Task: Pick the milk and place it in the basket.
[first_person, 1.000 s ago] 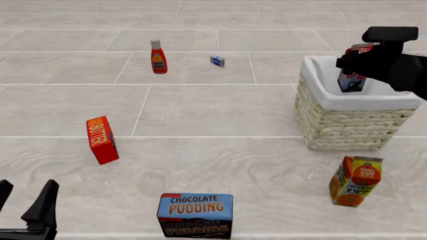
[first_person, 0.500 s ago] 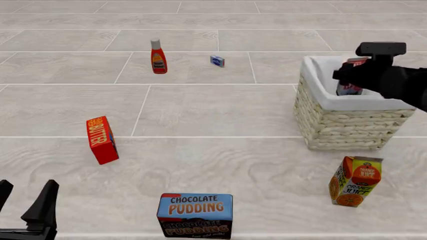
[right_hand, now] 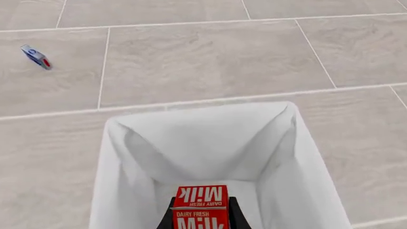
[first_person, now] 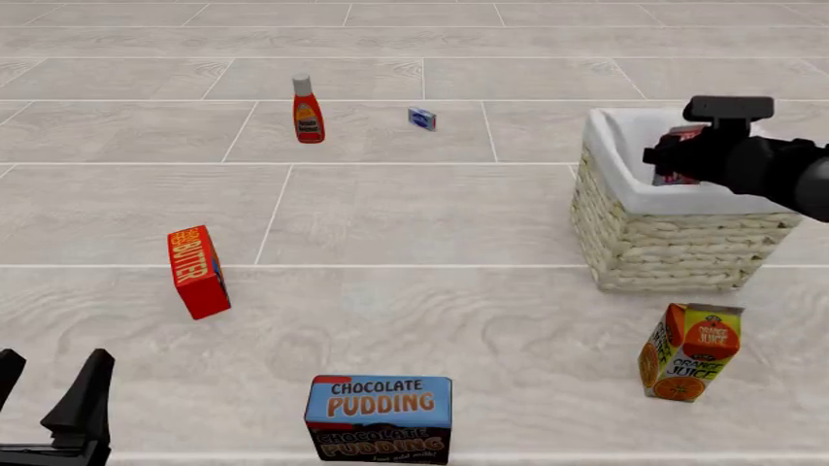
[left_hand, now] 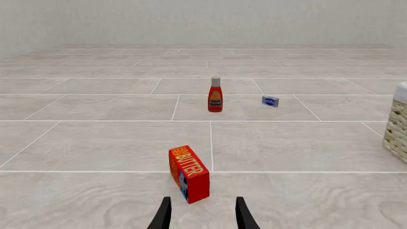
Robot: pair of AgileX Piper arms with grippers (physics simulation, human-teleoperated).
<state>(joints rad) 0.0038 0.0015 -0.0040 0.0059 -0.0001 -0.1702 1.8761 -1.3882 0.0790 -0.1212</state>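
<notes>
Front view: shows both arms and the full table; the right gripper (first_person: 677,155) sits at 2 o'clock over the basket (first_person: 674,238), hiding most of the milk (first_person: 677,175).
Right wrist view: looks down into the basket (right_hand: 127,157); the white cloth lining is bare around the milk (right_hand: 201,210), whose red top and white lettering are readable only here.
Left wrist view: shows the butter box (left_hand: 188,174) just ahead of the left gripper (left_hand: 202,217), the ketchup bottle (left_hand: 216,95) and a small blue packet (left_hand: 270,101) beyond, and one edge of the basket (left_hand: 399,124).
Milk position: inside the basket, below rim level, upright between the right gripper's fingers.
Right gripper state: fingers closed on both sides of the milk carton, holding it.
Left gripper state: at 7 o'clock in the front view (first_person: 58,413), fingers spread apart, holding nothing.
Front view only: orange juice carton (first_person: 690,351) at 5 o'clock, pudding box (first_person: 379,417) at 6 o'clock.
</notes>
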